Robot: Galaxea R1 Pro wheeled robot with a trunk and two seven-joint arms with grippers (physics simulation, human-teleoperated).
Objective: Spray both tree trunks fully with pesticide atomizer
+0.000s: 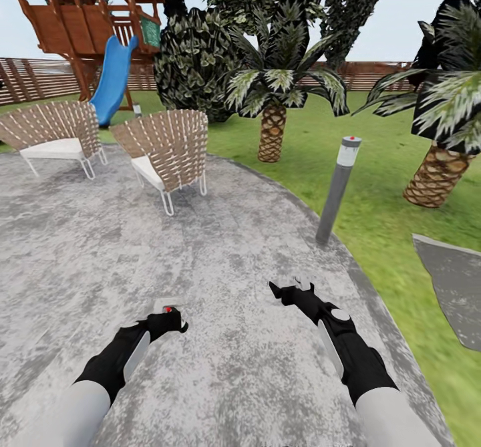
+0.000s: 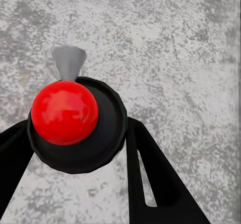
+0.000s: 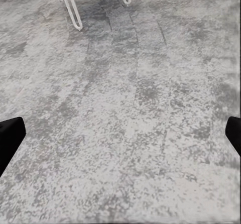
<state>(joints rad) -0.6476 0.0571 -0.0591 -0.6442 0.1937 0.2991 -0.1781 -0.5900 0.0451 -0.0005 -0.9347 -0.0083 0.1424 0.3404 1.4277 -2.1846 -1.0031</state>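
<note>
My left gripper [image 1: 170, 320] hangs low over the grey paving, shut on the pesticide atomizer [image 1: 167, 309]. In the left wrist view the atomizer [image 2: 88, 143] is a round black body with a red knob and a light grey nozzle, held between the black fingers [image 2: 150, 169]. My right gripper [image 1: 288, 291] is open and holds nothing; its fingertips [image 3: 10, 133] sit wide apart over bare paving. Dark ragged foliage of the tall trees [image 1: 354, 6] rises behind the palms, and their trunks are hidden. The garden lawn [image 1: 374, 166] lies ahead and to the right.
Two wicker chairs [image 1: 170, 150] stand ahead on the left of the paving. A grey bollard lamp [image 1: 337, 190] leans at the paving's edge. Short palms [image 1: 272, 133] [image 1: 437, 173], a leafy bush [image 1: 190, 59], a wooden playset with a blue slide [image 1: 113, 76] and the slat fence [image 1: 374, 76] lie beyond.
</note>
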